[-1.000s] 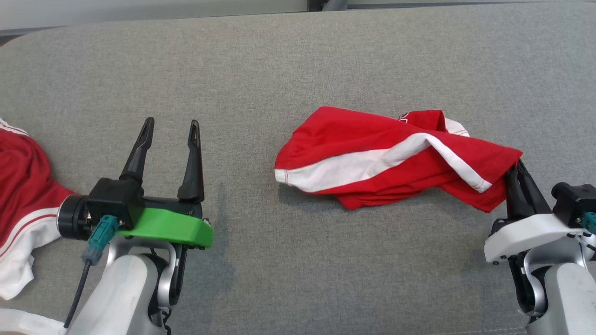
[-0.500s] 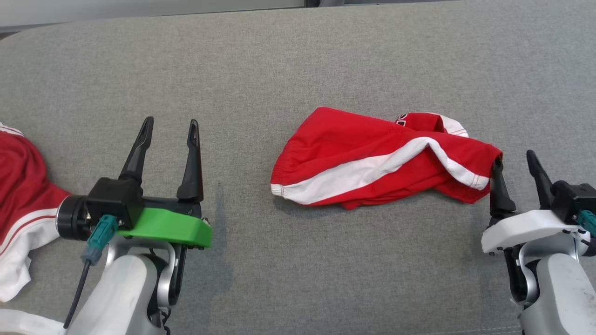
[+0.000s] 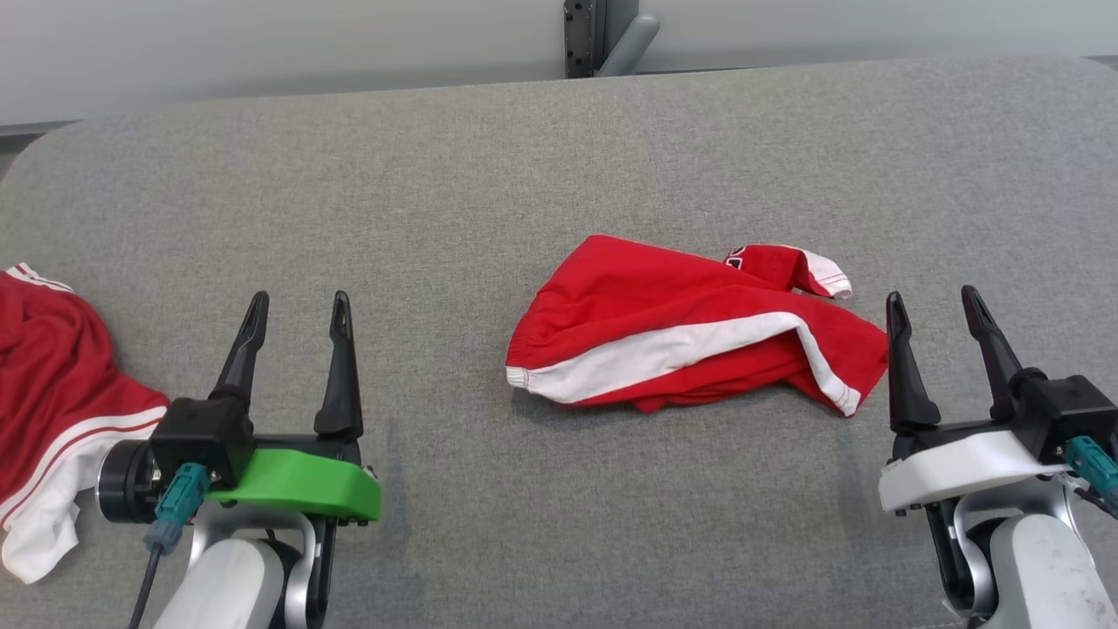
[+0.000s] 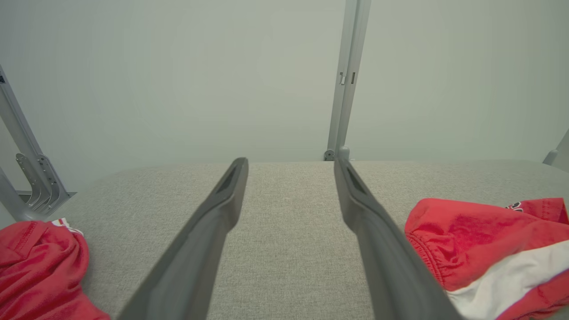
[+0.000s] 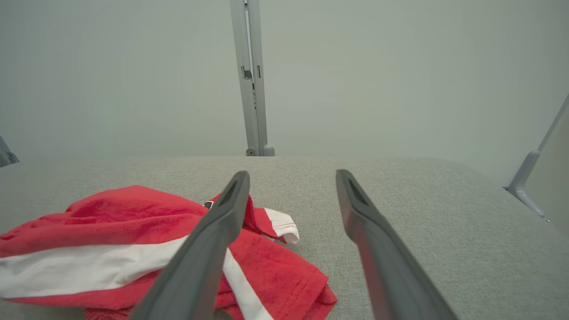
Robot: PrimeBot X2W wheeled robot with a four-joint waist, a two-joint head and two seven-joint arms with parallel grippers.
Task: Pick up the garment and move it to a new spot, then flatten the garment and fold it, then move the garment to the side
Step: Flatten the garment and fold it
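Observation:
The garment [image 3: 681,336], red with a white stripe, lies crumpled on the grey table [image 3: 524,175] a little right of centre. It also shows at the lower right of the left wrist view [image 4: 484,240] and at the lower left of the right wrist view [image 5: 133,240]. My right gripper [image 3: 933,304] stands open just right of the garment's right edge, holding nothing [image 5: 291,178]. My left gripper [image 3: 297,301] is open well to the garment's left, with bare table between its fingers [image 4: 291,164].
A second red and white garment [image 3: 44,393] lies bunched at the table's left edge, beside my left wrist [image 4: 35,266]. A grey post [image 3: 603,35] stands behind the table's far edge. Metal frame brackets [image 4: 26,178] stand at the left and right [image 5: 533,178].
My right gripper let go of the garment's right edge, opened and rose a little. The garment settled crumpled on the table. The head camera tilted up, showing the far edge.

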